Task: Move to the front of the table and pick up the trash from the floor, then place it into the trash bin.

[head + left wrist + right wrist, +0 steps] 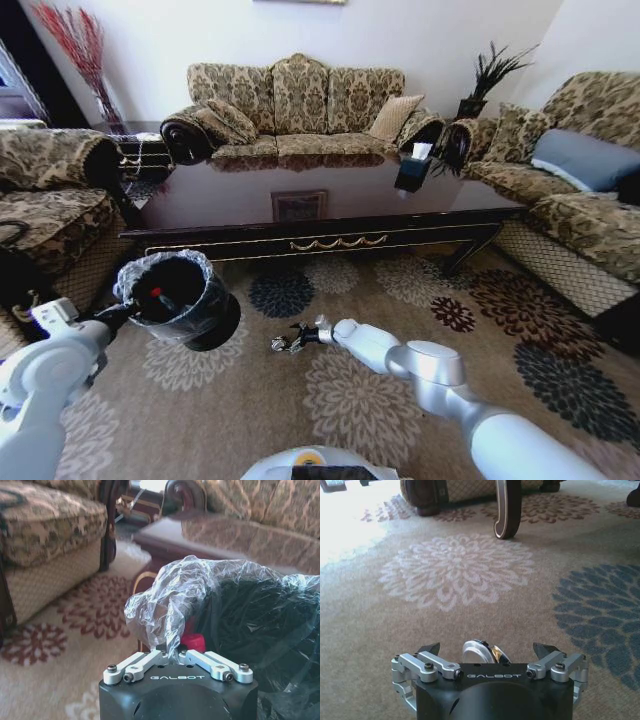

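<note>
My left gripper is shut on the liner-covered rim of the small black trash bin, which tilts toward me over the floor. In the left wrist view the left gripper pinches the crinkled liner. A red bottle cap shows inside the bin. My right gripper is low over the carpet before the table. It stands open just short of a small round silvery piece of trash.
Patterned sofas stand behind the table, at the left and at the right. A dark tissue box sits on the table. A curved table leg rises ahead of the right gripper. Open carpet lies between them.
</note>
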Controlling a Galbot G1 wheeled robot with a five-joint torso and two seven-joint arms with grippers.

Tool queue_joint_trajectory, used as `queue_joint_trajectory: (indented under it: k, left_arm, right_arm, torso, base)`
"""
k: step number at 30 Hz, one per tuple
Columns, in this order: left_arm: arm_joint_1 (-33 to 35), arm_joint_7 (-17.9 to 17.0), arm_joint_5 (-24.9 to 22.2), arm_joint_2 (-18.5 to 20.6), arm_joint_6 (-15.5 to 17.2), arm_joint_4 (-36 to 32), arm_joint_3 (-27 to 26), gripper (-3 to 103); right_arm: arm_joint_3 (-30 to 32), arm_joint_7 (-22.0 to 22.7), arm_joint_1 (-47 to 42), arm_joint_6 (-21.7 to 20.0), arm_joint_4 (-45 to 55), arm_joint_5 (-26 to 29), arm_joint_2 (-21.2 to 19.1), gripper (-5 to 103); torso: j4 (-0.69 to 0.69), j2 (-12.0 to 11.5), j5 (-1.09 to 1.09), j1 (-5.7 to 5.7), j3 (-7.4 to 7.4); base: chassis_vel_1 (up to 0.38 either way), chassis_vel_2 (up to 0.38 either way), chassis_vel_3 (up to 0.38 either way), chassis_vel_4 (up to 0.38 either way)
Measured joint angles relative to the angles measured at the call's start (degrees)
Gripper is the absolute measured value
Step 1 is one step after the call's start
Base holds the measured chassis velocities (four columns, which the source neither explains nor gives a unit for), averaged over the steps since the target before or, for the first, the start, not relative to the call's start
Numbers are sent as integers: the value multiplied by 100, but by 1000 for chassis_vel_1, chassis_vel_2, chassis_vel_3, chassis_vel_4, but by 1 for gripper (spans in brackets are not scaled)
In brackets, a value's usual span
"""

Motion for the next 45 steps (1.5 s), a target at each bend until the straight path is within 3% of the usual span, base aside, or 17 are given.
queue_joint_trajectory:
  k: [6,9,16,21,32,45]
  left_arm:
    - [-239,2,-118,212,-1,77,-170,3]
    - [-243,7,-144,236,-1,62,-201,3]
    - [-270,62,-176,179,2,-75,-160,3]
    - [-291,75,-203,191,2,-93,-160,3]
    - [-265,98,-203,170,2,-111,-135,3]
    - [-268,119,-209,171,4,-126,-145,3]
  right_arm:
    - [195,-113,-91,92,-597,-395,433,100]
    - [346,-149,-117,130,-780,-642,461,100]
    - [1204,-36,-144,338,-1536,-1515,452,99]
    - [1300,131,-128,359,-1554,-1536,449,94]
    - [1313,166,-116,459,-1229,-1450,437,89]
    - [490,239,-190,320,-736,-1213,433,89]
  torso:
    - [2,0,2,0,0]
    - [5,0,2,0,0]
    - [-4,0,1,0,0]
    - [3,0,1,0,0]
    - [1,0,1,0,0]
    - [1,0,1,0,0]
  base:
    - [0,0,0,0]
    - [0,0,0,0]
    - [0,0,0,0]
    - [0,0,0,0]
    - [0,0,0,0]
    - [0,0,0,0]
